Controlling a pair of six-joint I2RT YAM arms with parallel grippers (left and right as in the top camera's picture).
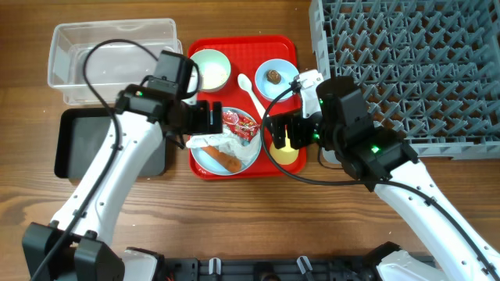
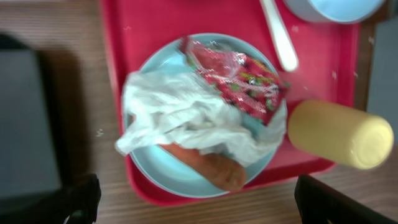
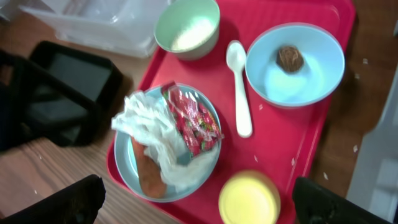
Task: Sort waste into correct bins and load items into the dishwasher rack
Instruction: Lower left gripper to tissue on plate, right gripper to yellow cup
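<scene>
1. The clear tub (image 1: 113,51) stands at the rear left, with the black tray (image 1: 78,140) just in front of it.
2. The left gripper (image 1: 212,117) hovers over the left half of the red serving tray (image 1: 242,45). Its fingers (image 2: 81,199) are spread wide and hold nothing.
3. Below it, the light blue plate (image 1: 248,156) carries the white napkin (image 1: 223,141), the red wrapper (image 1: 241,123) and the carrot piece (image 1: 228,161), which pokes out from under the napkin.
4. Behind the plate sits the pale green bowl (image 1: 209,69), with white crumbs (image 3: 189,32) inside.
5. The white spoon (image 1: 248,87) lies on the tray between the two bowls.
6. The light blue bowl (image 1: 287,69) holds the brown morsel (image 1: 274,76).
7. The yellow cup (image 1: 287,153) stands upside down at the tray's front right corner.
8. The right gripper (image 1: 291,131) hangs over the cup, fingers (image 3: 336,202) released and empty.
9. The dishwasher rack (image 1: 414,70) fills the rear right, just beside the tray.
</scene>
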